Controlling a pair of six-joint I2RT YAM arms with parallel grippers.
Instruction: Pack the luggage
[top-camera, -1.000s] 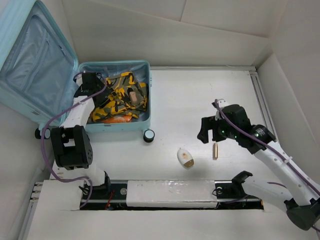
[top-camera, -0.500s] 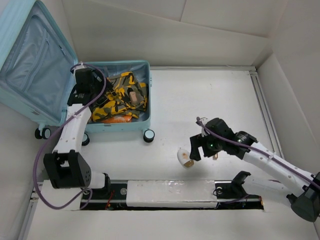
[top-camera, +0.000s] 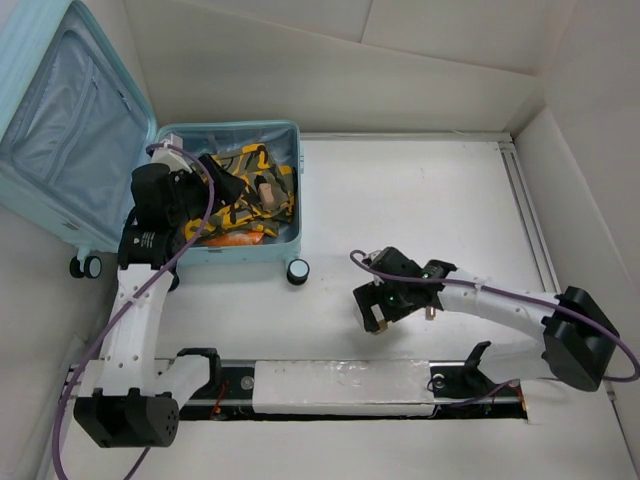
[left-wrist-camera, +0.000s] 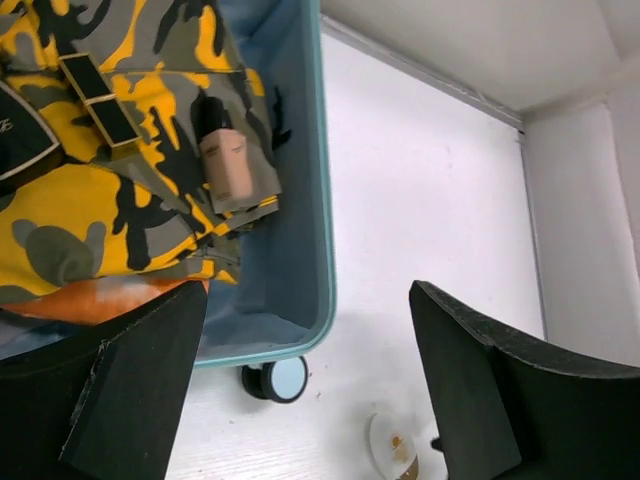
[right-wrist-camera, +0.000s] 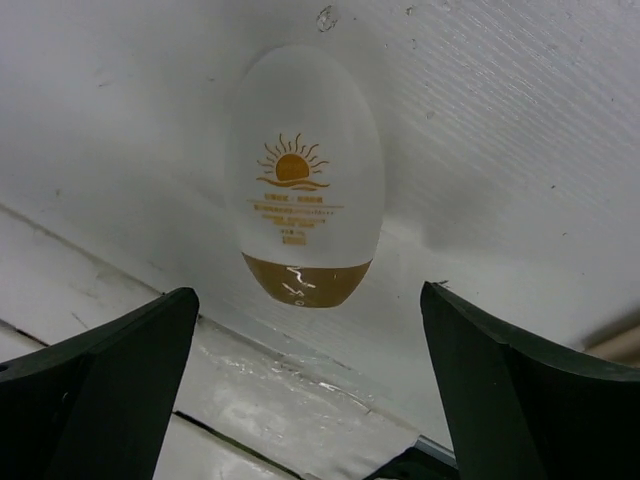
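Top view: down over the whole table (top-camera: 420, 200). Left wrist: above the luggage (left-wrist-camera: 300, 260), bottle (left-wrist-camera: 392, 452) at its edge. Right wrist: close over that bottle.

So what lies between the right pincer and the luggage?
Only bare table, as the top view shows. The right pincer hangs over an egg-shaped white bottle; a caster wheel is the nearest part of the luggage.

The luggage (top-camera: 70, 130) lid runs off the left edge.
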